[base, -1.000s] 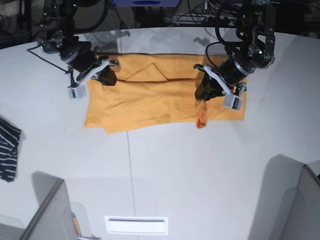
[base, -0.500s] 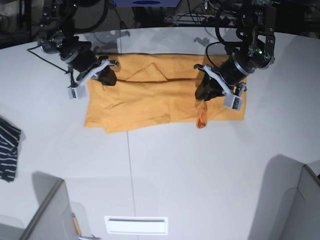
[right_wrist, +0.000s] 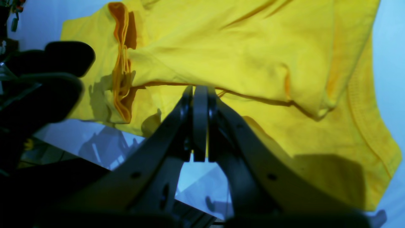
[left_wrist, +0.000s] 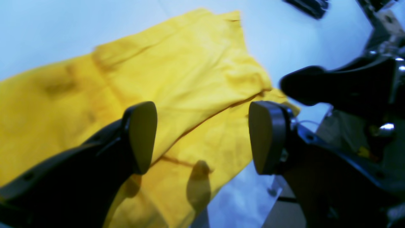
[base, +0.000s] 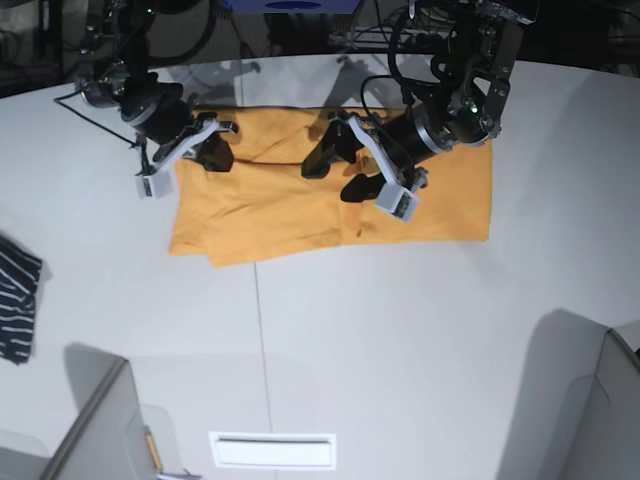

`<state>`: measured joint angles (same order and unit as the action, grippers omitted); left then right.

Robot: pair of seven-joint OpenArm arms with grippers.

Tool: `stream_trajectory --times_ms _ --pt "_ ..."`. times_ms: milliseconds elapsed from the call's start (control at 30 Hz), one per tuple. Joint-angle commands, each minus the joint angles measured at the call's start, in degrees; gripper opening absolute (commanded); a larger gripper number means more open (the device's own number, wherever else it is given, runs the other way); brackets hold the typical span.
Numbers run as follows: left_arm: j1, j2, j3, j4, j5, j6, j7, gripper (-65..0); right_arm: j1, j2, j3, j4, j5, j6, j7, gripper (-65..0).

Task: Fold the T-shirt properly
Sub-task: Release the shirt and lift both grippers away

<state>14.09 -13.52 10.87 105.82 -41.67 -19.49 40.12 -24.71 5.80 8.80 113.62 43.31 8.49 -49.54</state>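
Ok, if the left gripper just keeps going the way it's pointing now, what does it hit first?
Most likely the T-shirt: the open left gripper points at the raised fold running between its fingers, with nothing in front. How far off the cloth is, I can't judge.

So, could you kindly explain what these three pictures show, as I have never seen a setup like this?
It is a robot with two arms, each ending in a two-fingered gripper, working at a white table. One picture looks down on the whole table; the other two come from small cameras on the wrists, looking along the fingers. A large orange-yellow cotton T-shirt, partly folded, lies spread on the table. The left gripper, on the right of the overhead picture, hangs open above the shirt and holds nothing; its wrist view shows the two dark pads apart. The right gripper is closed at the shirt's edge; whether it pinches cloth I cannot tell. A dark striped garment lies at the table's left edge.
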Motion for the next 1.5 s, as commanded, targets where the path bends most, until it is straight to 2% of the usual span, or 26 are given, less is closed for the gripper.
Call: stream_trajectory --times_ms 0,67,100,167,233,267,300,333,400,467,533,567,667,800,900,1000,1067,1167,1267,1467 --pt "-0.4 -0.5 -1.7 1.4 -0.7 -0.3 -1.1 -21.7 0.5 0.3 0.4 1.1 1.1 0.1 1.0 -65.0" --pt "0.3 -0.6 -5.7 1.6 -0.7 -0.3 -1.1 -22.7 1.5 0.3 0.5 1.1 1.1 0.1 0.5 -65.0" --pt "1.3 -0.7 -8.5 1.5 -0.7 -0.3 -1.1 -26.2 2.0 0.3 0.5 1.1 1.1 0.1 0.5 -65.0" --pt "3.5 -0.8 -14.4 1.5 -0.7 -0.3 -1.1 -38.5 2.7 0.3 0.5 1.1 1.1 0.1 0.5 -65.0" --pt "5.4 -0.9 -21.5 1.5 -0.7 -0.3 -1.1 -58.1 3.8 0.3 0.5 0.9 1.3 0.1 0.3 -65.0" --pt "6.6 -0.9 -25.1 1.5 -0.7 -0.3 -1.1 -65.0 4.6 0.3 0.5 0.7 1.9 0.1 -1.0 -65.0" --pt "7.6 -0.9 -28.5 1.5 -0.7 -0.3 -1.1 -65.0 5.7 0.3 0.6 0.4 3.2 0.1 -2.4 -65.0" --pt "8.4 -0.9 -32.4 1.5 -0.7 -0.4 -1.1 -65.0 6.9 0.3 1.1 -0.4 5.3 0.1 -4.3 -55.8" --pt "10.3 -0.9 -39.4 1.4 -0.5 -0.5 -1.1 -65.0 9.5 0.3 4.7 -2.4 10.6 0.1 -8.5 -33.3" --pt "11.9 -0.9 -45.6 1.3 -0.3 -0.6 -1.1 -65.0 12.4 0.6 9.3 -5.4 16.0 0.1 -11.7 -15.2" --pt "13.2 -1.4 -50.6 0.9 -0.3 -0.6 -1.1 -65.0 14.9 0.9 13.7 -8.6 18.7 0.1 -14.3 -6.6" --pt "14.0 -2.1 -52.5 0.8 -0.3 -0.7 -1.1 -65.0 16.4 1.0 15.7 -10.4 18.9 0.1 -15.8 -5.0" --pt "15.9 -3.5 -56.6 -0.3 -0.2 -3.1 -1.2 -65.0 19.8 3.0 19.8 -16.6 18.9 0.1 -18.9 -7.1" --pt "17.0 -3.8 -61.8 -2.1 -0.1 -5.0 -1.2 -65.0 22.0 7.5 20.2 -25.7 18.9 0.1 -18.7 -9.2" --pt "17.3 -4.4 -63.6 -4.7 -0.1 -5.0 -1.2 -65.0 22.3 9.2 19.9 -30.1 18.7 0.1 -17.9 -9.2" --pt "17.4 -5.3 -63.7 -6.2 -0.1 -5.0 -1.2 -65.0 22.1 10.9 15.1 -31.6 14.5 0.4 -16.4 -9.2" --pt "17.4 -5.3 -63.7 -6.5 -0.1 -5.0 -1.2 -65.0 21.9 11.2 11.6 -31.7 12.3 1.5 -14.7 -9.2" --pt "17.4 -5.3 -63.7 -6.3 -0.1 -5.0 -1.2 -65.0 21.9 11.0 9.8 -33.5 12.2 4.7 -13.9 -9.2" --pt "17.4 -5.3 -63.7 -6.2 -0.1 -5.0 -1.2 -65.0 22.0 10.9 9.0 -36.2 11.9 5.6 -13.8 -9.2" --pt "17.3 -5.3 -63.7 -6.3 -0.1 -5.0 -1.2 -65.0 20.0 10.9 1.0 -32.2 12.1 5.7 -13.6 -9.2"
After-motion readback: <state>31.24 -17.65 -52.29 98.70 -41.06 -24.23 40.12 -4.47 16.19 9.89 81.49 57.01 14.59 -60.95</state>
